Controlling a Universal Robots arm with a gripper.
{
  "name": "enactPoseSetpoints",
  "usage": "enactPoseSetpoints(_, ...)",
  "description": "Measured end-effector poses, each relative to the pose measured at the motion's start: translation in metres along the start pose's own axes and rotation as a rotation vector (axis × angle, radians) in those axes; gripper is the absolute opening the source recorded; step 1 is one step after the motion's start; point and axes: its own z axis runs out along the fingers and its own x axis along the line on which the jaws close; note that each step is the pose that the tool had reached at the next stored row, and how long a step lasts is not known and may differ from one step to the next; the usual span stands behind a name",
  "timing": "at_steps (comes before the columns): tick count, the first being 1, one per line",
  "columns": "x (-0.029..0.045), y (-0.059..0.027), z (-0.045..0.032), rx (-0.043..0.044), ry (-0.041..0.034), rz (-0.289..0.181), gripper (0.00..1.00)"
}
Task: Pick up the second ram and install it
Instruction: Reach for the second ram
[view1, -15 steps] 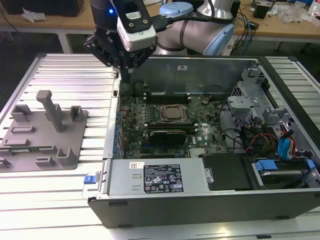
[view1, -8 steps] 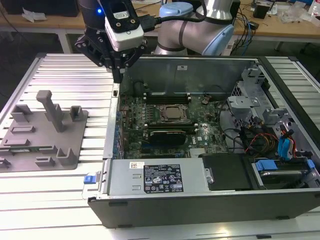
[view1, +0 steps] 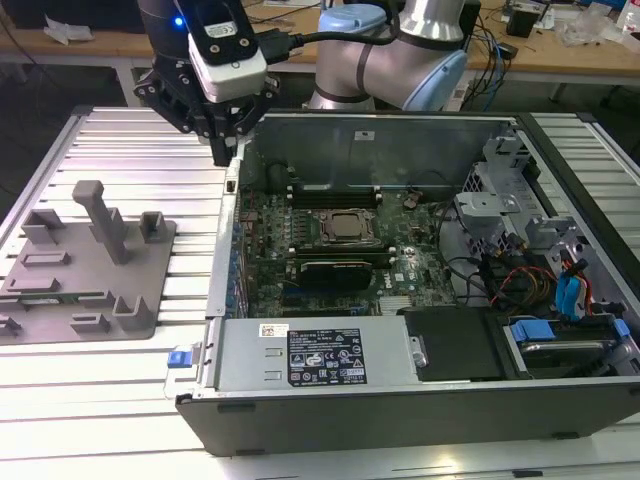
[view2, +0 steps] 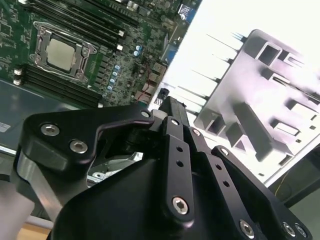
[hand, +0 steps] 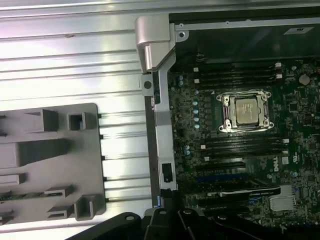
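My gripper (view1: 224, 150) hangs over the left wall of the open computer case (view1: 225, 260), its fingers together with nothing between them; in the second wrist view the black fingers taper to one tip (view2: 169, 102). A thin dark-green strip, apparently the second ram (hand: 25, 195), stands on edge in a slot of the grey holder plate (hand: 55, 150). That plate (view1: 150, 240) lies on the ribbed table at the exterior view's left, apart from the gripper. Dark memory slots (hand: 240, 145) run on both sides of the silver processor (hand: 247, 111) on the green motherboard.
The case's metal side wall (hand: 159, 115) stands between the holder and the motherboard. A silver-grey power supply box (view1: 320, 355) fills the case's near side. Drive cages and cables (view1: 530, 250) crowd the exterior view's right. Upright pegs (view1: 105, 220) rise from the holder.
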Motion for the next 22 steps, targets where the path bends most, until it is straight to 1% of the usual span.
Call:
enactPoseSetpoints(1,0.0018,-0.0001,0.0,0.0,0.0,0.0,0.08)
enactPoseSetpoints(4,0.0138,-0.001,-0.0003,0.0,0.0,0.0,0.08)
enactPoseSetpoints(5,0.0163,-0.0012,-0.0004,0.0,0.0,0.0,0.08)
enactPoseSetpoints(14,0.0293,-0.0021,-0.0007,0.0,0.0,0.0,0.08)
enactPoseSetpoints(18,0.0381,-0.0028,-0.0009,0.0,0.0001,0.0,0.08)
enactPoseSetpoints(22,0.0507,-0.0037,-0.0011,0.0,0.0,0.0,0.08)
